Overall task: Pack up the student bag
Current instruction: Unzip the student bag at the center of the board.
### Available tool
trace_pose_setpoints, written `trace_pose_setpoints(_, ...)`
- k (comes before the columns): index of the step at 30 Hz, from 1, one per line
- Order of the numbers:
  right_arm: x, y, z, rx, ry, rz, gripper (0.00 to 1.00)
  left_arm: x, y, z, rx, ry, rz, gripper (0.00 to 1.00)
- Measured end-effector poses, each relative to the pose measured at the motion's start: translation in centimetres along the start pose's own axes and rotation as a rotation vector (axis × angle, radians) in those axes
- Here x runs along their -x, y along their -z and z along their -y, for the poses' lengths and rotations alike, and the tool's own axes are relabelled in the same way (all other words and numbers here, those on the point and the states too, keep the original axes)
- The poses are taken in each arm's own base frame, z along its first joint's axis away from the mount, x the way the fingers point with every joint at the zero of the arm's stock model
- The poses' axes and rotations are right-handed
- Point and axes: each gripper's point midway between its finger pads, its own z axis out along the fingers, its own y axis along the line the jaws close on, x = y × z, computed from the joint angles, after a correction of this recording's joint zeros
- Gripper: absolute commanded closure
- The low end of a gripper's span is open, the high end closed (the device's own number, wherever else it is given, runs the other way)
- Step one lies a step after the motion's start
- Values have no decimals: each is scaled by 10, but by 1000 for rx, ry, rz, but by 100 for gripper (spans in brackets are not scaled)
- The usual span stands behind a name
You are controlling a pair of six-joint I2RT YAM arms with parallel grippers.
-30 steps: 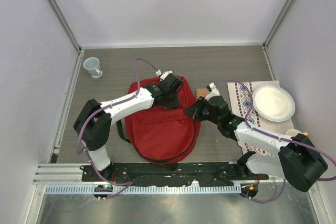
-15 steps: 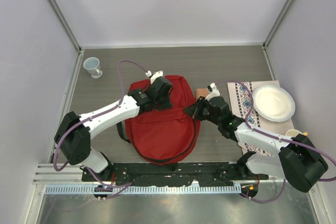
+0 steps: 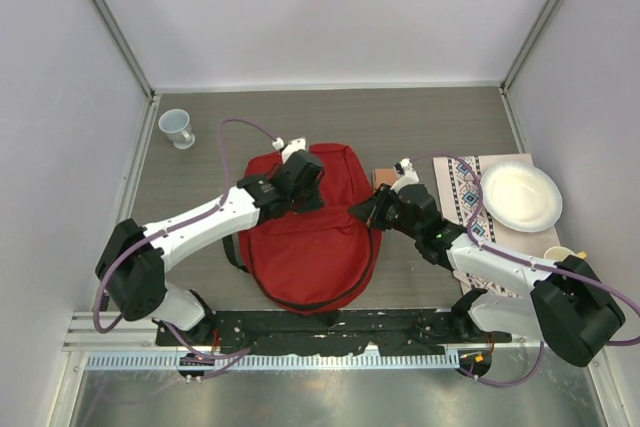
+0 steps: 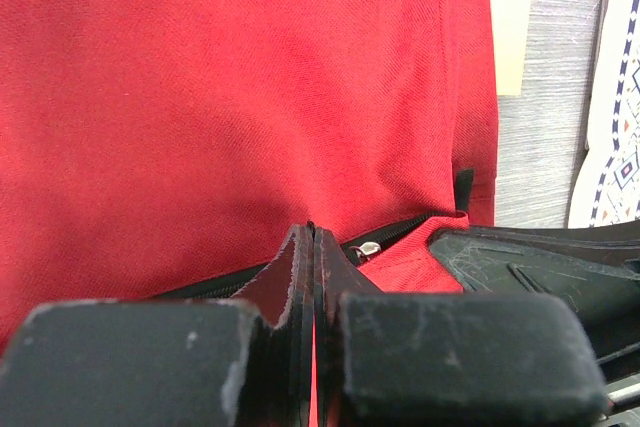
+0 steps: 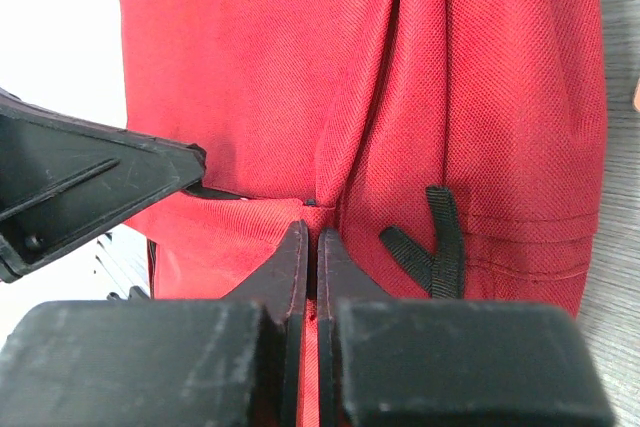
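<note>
The student bag (image 3: 310,237) is a red backpack lying flat in the middle of the table, with a black zipper and a metal zipper pull (image 4: 368,248). My left gripper (image 3: 300,183) rests on the bag's upper part, jaws pressed shut, its tips (image 4: 312,230) just left of the pull with nothing seen between them. My right gripper (image 3: 366,211) is at the bag's right edge, shut (image 5: 309,232) on a raised fold of the red fabric (image 5: 350,147) next to a black strap loop (image 5: 440,237).
A clear cup (image 3: 178,128) stands at the back left. On the right lies a patterned mat (image 3: 462,192) with a white paper plate (image 3: 520,196) on it. A small brown item (image 3: 383,177) sits between bag and mat.
My left gripper has slid left and slightly toward me across the bag's upper part, and its arm swung out leftward. The right arm has stayed where it was.
</note>
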Motion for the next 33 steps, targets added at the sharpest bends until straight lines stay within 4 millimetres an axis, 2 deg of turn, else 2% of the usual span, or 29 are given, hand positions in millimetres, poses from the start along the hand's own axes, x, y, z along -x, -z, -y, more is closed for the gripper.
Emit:
trace_pose_setpoints(16,-1,0,1,2,0,2,99,17,27,-35,64,2,79,100)
trace_pose_setpoints(24,-1,0,1,4,0,3,99,44,52,-76,150,14,143,100)
trace_pose_setpoints(29,-1,0,1,5,-3,4,99,34,64,-98,181,23,145,100)
trace_pose_setpoints(33,-1,0,1,5,-3,3,99,24,68,-124,233,40,146,100)
